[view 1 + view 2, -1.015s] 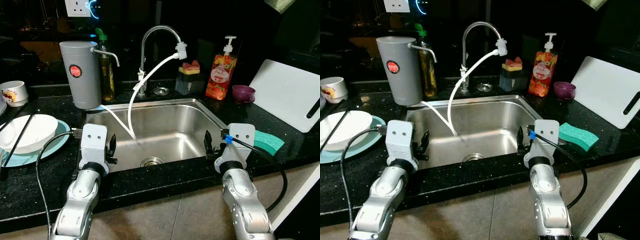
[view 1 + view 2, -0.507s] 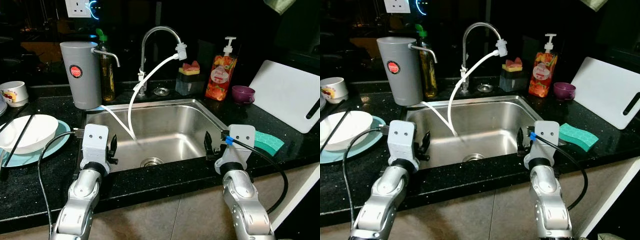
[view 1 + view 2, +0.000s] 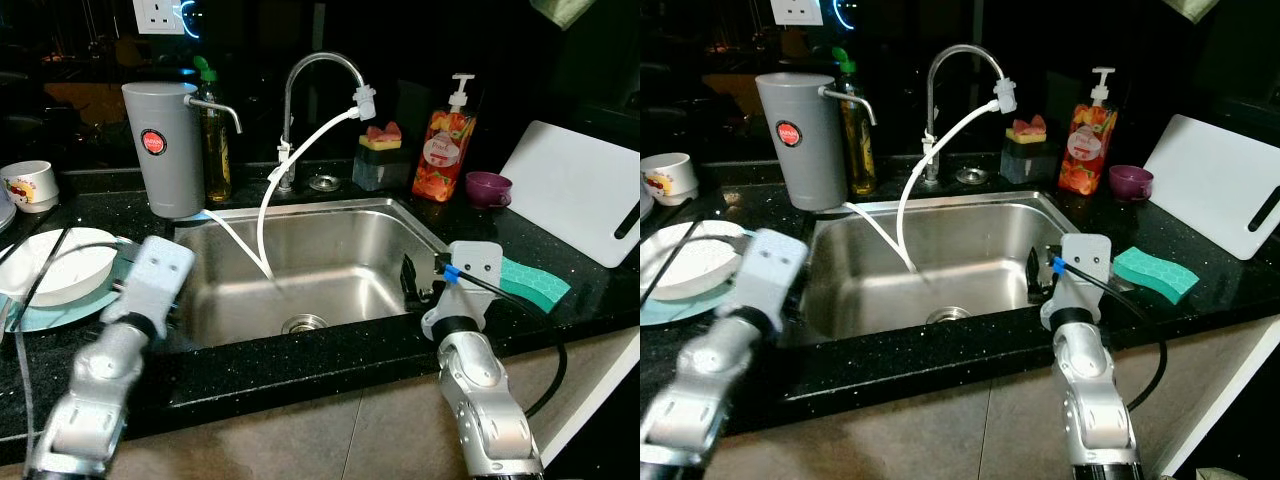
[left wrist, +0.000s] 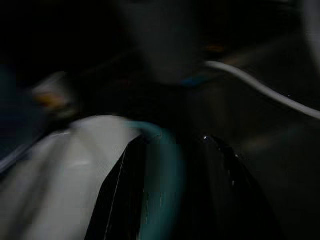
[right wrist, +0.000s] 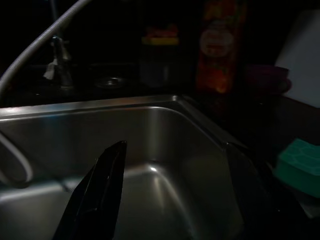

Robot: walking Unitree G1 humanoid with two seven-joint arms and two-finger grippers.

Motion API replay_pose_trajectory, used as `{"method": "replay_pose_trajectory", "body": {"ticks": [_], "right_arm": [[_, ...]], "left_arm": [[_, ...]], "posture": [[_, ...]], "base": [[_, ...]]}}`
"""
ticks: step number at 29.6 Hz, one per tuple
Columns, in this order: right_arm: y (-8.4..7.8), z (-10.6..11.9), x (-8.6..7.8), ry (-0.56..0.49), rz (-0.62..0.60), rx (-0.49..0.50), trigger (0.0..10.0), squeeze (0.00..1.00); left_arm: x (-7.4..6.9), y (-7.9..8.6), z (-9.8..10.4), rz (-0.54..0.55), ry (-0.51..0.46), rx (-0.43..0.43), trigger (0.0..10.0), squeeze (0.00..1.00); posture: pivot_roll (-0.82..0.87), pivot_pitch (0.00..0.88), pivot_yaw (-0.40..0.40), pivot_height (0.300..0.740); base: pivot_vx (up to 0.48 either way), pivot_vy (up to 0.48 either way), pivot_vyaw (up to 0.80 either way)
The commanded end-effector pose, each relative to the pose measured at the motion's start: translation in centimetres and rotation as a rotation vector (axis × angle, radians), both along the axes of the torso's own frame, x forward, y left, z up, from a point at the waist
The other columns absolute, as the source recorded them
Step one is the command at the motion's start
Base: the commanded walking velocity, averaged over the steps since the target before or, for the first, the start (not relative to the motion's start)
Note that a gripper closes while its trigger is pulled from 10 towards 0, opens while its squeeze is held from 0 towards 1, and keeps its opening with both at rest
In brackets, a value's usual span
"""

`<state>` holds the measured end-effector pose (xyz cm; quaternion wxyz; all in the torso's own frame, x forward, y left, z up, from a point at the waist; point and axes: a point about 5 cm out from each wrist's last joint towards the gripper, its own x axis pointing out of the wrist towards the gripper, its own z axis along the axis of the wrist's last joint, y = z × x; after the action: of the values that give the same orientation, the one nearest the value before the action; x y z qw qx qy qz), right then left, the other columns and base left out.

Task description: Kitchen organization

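Note:
A white bowl (image 3: 55, 272) sits on a teal plate (image 3: 60, 316) on the black counter left of the steel sink (image 3: 300, 212), with black chopsticks (image 3: 30, 290) laid across it. My left arm is blurred, its wrist block (image 3: 160, 275) right beside the plate. In the left wrist view my left gripper (image 4: 172, 142) is open, with the plate's teal rim (image 4: 165, 175) and the bowl (image 4: 65, 170) close in front of the fingers. My right gripper (image 5: 175, 146) is open over the sink's right front corner, holding nothing.
A grey water filter (image 3: 165, 150), oil bottle (image 3: 214, 150), faucet (image 3: 300, 80) with white hose (image 3: 265, 210), sponge holder (image 3: 380, 160), soap bottle (image 3: 443, 140) and purple cup (image 3: 487, 187) line the back. A green sponge (image 3: 535, 282) and white cutting board (image 3: 575, 185) lie right; a mug (image 3: 25, 185) stands far left.
My left arm has swung left from the sink's front edge toward the plate and bowl. The right gripper has shifted slightly left and forward.

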<state>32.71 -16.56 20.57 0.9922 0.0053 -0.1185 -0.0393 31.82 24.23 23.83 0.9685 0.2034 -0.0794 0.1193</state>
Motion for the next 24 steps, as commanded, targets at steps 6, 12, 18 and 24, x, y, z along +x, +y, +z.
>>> {"method": "replay_pose_trajectory", "body": {"ticks": [6,12,18,24], "right_arm": [[0.1,-0.4,0.0,0.007,-0.004,0.014,10.0,0.0],[0.1,-0.4,0.1,0.008,0.0,0.011,10.0,0.0],[0.0,-0.3,0.1,0.006,-0.005,0.012,10.0,0.0],[0.3,-0.5,0.0,0.008,-0.001,0.019,10.0,0.0]], "left_arm": [[-0.1,3.1,2.8,0.151,-0.081,-0.112,10.0,0.0],[0.4,6.2,5.4,0.174,-0.066,-0.304,10.0,0.0],[0.9,8.2,5.2,0.131,0.033,-0.469,10.0,0.69],[1.1,9.2,4.5,0.139,0.119,-0.475,10.0,1.0]], "posture": [[0.13,0.052,-0.055,0.74],[0.12,0.052,-0.06,0.74],[0.13,0.054,-0.057,0.74],[0.14,0.064,-0.048,0.74]], "base": [[0.0,0.0,0.0],[0.0,0.0,0.0],[0.0,0.0,0.0],[0.0,0.0,0.0]]}}
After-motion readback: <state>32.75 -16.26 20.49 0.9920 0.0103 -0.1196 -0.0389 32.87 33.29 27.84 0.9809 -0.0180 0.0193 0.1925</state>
